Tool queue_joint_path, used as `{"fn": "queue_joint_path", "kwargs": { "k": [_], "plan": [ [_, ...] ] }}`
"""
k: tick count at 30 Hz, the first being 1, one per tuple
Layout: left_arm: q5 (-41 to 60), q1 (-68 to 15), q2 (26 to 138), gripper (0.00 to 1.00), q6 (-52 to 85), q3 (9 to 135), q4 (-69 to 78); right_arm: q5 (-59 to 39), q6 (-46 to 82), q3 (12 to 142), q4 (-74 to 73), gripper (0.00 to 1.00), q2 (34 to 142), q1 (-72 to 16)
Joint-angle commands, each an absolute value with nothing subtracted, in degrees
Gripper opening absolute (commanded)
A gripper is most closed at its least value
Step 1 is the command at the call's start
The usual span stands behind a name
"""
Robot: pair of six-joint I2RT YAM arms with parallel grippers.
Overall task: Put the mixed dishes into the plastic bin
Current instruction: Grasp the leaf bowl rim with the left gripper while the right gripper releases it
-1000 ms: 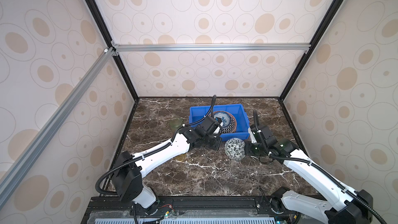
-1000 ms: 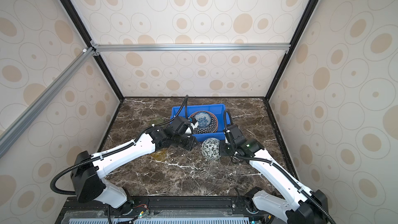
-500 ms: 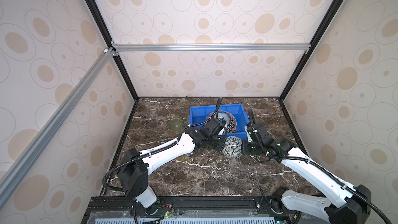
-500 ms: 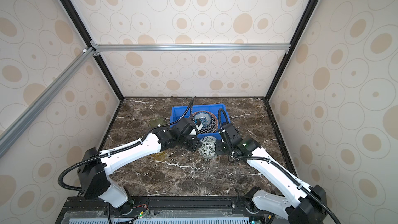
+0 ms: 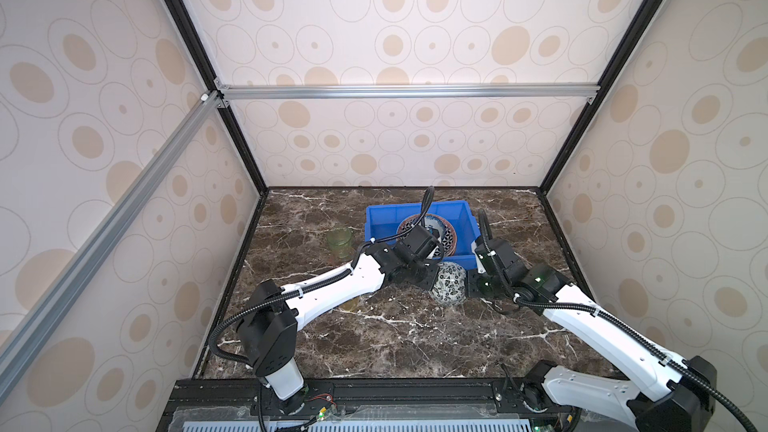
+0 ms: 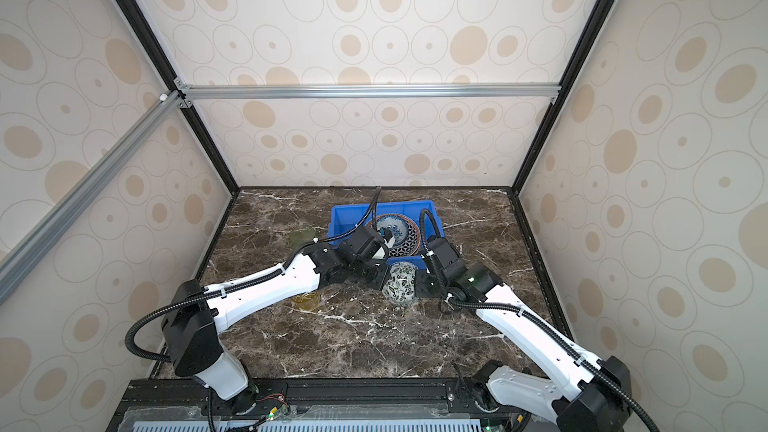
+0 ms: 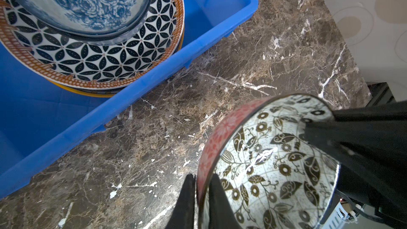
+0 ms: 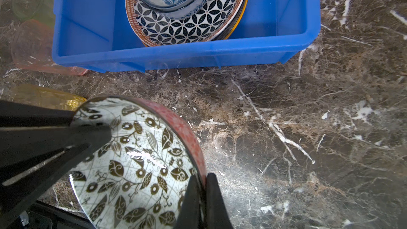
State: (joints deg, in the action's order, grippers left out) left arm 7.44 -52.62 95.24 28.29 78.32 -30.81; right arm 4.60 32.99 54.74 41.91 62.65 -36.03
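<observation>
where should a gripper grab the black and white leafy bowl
Pinch the thin rim wall of the black-white bowl: one finger inside, one on the red outer band, coming down over the open mouth. It looks too wide to span, and the right gripper holds it this way.

Brown marble tabletop [image 5: 395, 338]; dotted beige walls [image 5: 395, 27]; silver rail [image 5: 407, 91] overhead.

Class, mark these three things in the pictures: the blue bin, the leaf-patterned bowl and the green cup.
blue bin [image 8: 176, 56], right wrist view, near wall.
leaf-patterned bowl [image 7: 273, 164], left wrist view, inside bottom.
green cup [image 5: 339, 241], in a top view, side wall.
</observation>
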Motion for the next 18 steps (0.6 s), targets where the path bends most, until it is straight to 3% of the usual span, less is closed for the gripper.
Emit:
{"fn": "queue_joint_path", "kwargs": {
  "k": [1,5,11,18],
  "plan": [
    [6.2,-53.2,96.5,0.09,29.4,81.2,-31.8,5.3,34.6,56.6,39.7,0.0,60.7,-36.9],
    [5.2,-53.1,96.9,0.02,29.6,81.7,-32.2,5.4,34.9,56.4,39.6,0.0,60.4,-37.1],
    [3.4,-53.1,96.8,0.0,29.9,82.3,-32.9,5.0,35.8,55.4,38.5,0.0,60.1,-37.1],
    [1.2,-53.1,97.2,0.0,29.7,84.0,-33.9,3.1,35.5,55.0,37.2,0.28,59.8,-37.1]
  ]
}}
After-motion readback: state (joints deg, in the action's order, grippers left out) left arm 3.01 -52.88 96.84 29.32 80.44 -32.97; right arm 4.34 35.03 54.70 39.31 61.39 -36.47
